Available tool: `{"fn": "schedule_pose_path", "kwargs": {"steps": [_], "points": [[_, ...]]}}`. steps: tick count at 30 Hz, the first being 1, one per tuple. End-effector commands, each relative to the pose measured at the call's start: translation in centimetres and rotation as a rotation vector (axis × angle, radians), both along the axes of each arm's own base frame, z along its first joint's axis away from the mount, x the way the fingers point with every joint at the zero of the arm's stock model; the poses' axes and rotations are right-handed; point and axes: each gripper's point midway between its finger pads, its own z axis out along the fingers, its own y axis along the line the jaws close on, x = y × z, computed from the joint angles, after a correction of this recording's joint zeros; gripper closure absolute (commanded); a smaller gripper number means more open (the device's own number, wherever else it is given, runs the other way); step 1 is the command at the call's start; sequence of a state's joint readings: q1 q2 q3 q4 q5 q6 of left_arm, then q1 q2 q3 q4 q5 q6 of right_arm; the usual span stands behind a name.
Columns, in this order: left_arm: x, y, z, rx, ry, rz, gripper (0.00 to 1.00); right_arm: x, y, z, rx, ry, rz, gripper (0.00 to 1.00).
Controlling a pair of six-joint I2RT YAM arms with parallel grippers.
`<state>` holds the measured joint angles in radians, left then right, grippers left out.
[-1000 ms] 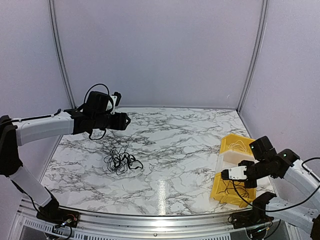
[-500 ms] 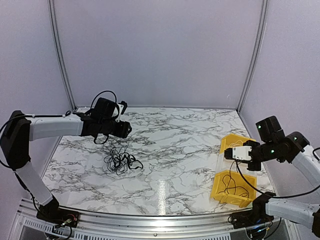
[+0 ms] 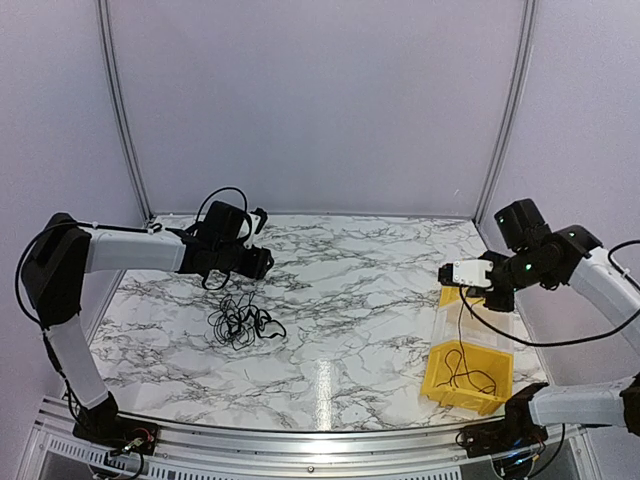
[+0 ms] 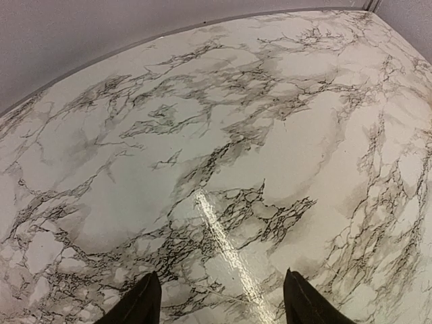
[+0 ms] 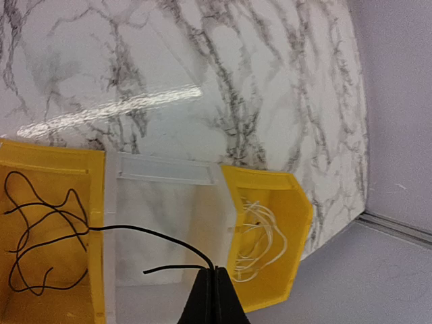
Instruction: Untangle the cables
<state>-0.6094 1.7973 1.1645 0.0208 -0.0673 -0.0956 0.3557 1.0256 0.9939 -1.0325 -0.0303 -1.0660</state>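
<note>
Top view: cable bundle (image 3: 240, 322), a small dark tangle, lies on the marble bench (image 3: 370, 320) left of centre, nothing touching it. Left gripper (image 3: 262, 265) hovers above and just behind the bundle. Its opening is hard to read from here. Left wrist view settles it: two dark fingertips (image 4: 145, 300) stand well apart with only bare marble between them, so it is open and empty. The bundle is out of that frame. Right gripper (image 3: 445, 273) is raised over the far end of the yellow bin (image 3: 432, 380) at the right edge of the bench, with a black cable (image 3: 462, 325) hanging from it into the near compartment. Right wrist view shows what the top view cannot: the fingers are pressed together, pinching that black cable near one end. The rest runs left and loops loosely on the floor of the near yellow compartment. The middle compartment is clear or white. The far yellow compartment holds a coiled white cable (image 5: 260, 233), barely visible from the top camera.
</note>
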Motion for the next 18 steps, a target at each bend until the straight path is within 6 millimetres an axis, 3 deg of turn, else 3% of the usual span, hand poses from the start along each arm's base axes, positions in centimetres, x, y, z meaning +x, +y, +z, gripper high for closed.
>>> {"fn": "schedule_pose_path", "kwargs": {"steps": [1,7,12,18], "points": [[0.9,-1.1,2.8,-0.059,-0.06,-0.012,0.36,3.2,-0.4,8.4,0.033,-0.233,-0.069,1.0],[-1.3,0.6,5.8,-0.093,-0.104,0.001,0.36,5.3,-1.4,18.1,0.059,-0.506,-0.137,1.0],[-3.0,2.7,9.1,-0.068,-0.176,0.011,0.36,7.2,-3.3,24.3,0.037,-0.726,-0.243,1.0],[-3.9,5.2,11.3,-0.075,-0.301,0.069,0.35,8.2,-4.6,31.4,0.071,-0.904,-0.356,1.0]]}}
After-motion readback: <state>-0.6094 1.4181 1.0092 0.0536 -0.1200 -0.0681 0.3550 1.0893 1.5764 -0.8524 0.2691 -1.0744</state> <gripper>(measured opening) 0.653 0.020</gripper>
